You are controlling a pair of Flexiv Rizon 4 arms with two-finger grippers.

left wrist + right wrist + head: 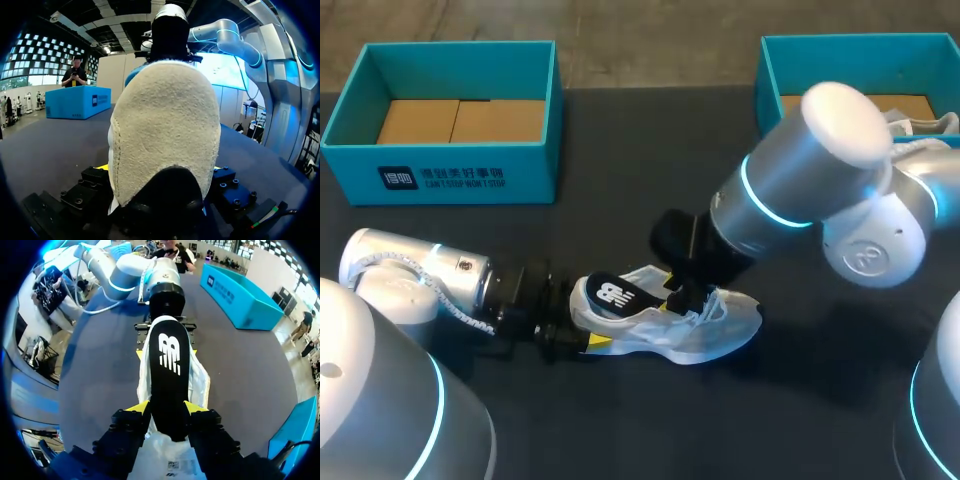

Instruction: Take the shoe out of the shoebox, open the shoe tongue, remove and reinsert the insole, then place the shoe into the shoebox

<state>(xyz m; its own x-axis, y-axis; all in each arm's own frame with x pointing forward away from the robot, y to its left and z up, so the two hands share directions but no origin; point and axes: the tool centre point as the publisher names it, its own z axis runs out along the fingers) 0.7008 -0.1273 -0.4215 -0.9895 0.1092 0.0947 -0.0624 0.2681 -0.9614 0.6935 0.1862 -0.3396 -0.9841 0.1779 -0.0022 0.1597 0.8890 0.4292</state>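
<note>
The white sneaker point(705, 330) lies lengthwise between the two grippers, its heel clamped in the left gripper point(160, 170). Its black insole point(169, 365), white logo up and cream underneath, slants out of the opening, pinched between the right gripper point(169, 409) tips. A teal shoebox point(450, 175) stands open well beyond the left gripper, and a second teal shoebox point(770, 70) beyond the right.

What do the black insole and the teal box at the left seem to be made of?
The insole: probably foam with a matte black fabric top; the white logo looks printed. The box: cardboard, I think; matte teal walls, plain brown flaps on its floor.
</note>
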